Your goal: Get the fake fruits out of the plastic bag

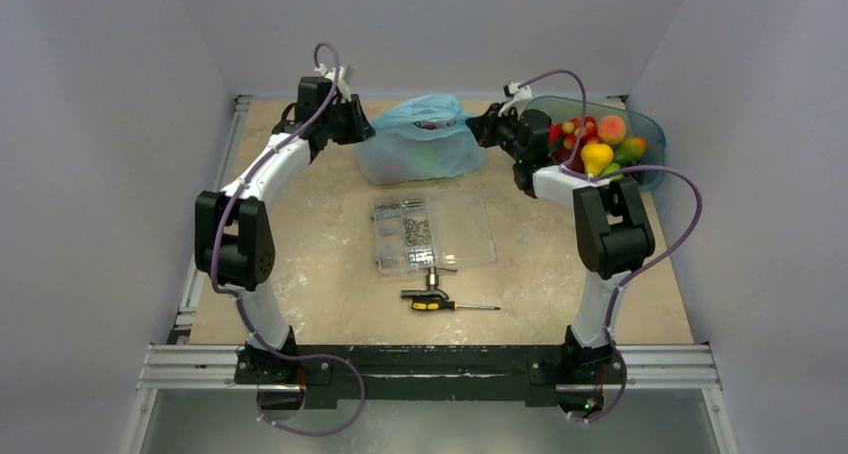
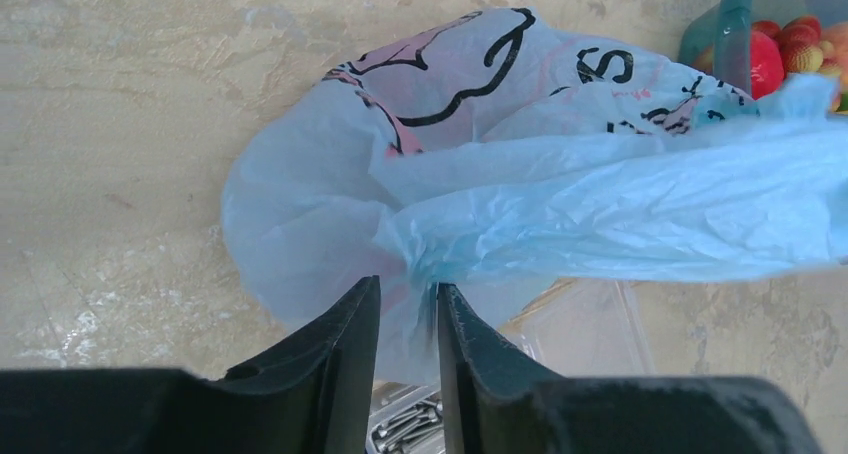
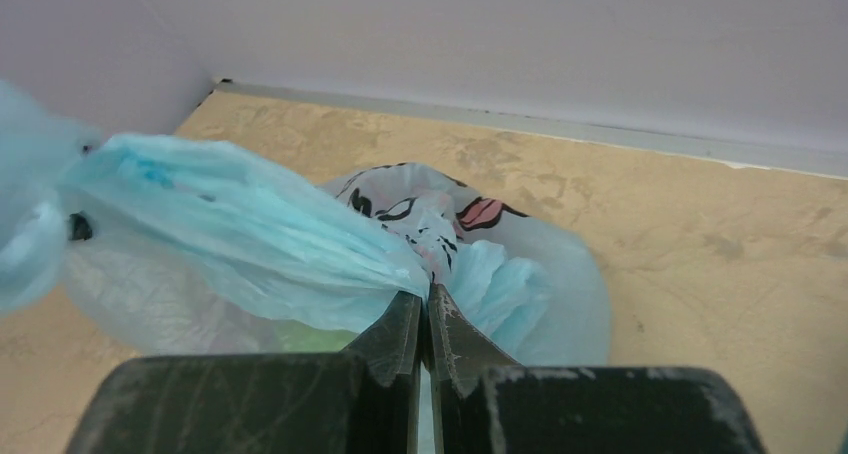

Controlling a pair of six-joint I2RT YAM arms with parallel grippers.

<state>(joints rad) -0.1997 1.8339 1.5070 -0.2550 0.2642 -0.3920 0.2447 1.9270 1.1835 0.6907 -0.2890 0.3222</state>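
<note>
The light blue plastic bag (image 1: 420, 139) sits at the back of the table between both grippers. My right gripper (image 3: 426, 299) is shut on a gathered fold of the plastic bag (image 3: 250, 244) at its right side. My left gripper (image 2: 408, 289) is at the left side of the plastic bag (image 2: 560, 174); its jaws stand slightly apart, with thin film hanging loosely in the gap. The bag's top is stretched between the two. A green fake fruit (image 3: 300, 334) shows dimly through the film, and a pinkish one at the bag's left; the rest inside is hidden.
A rigid teal tub (image 1: 650, 134) holding several coloured fruits (image 1: 600, 144) stands at the back right, behind my right arm. A clear compartment box of screws (image 1: 432, 232) lies mid-table, with a screwdriver (image 1: 440, 304) just in front of it. Walls close in on the back and sides.
</note>
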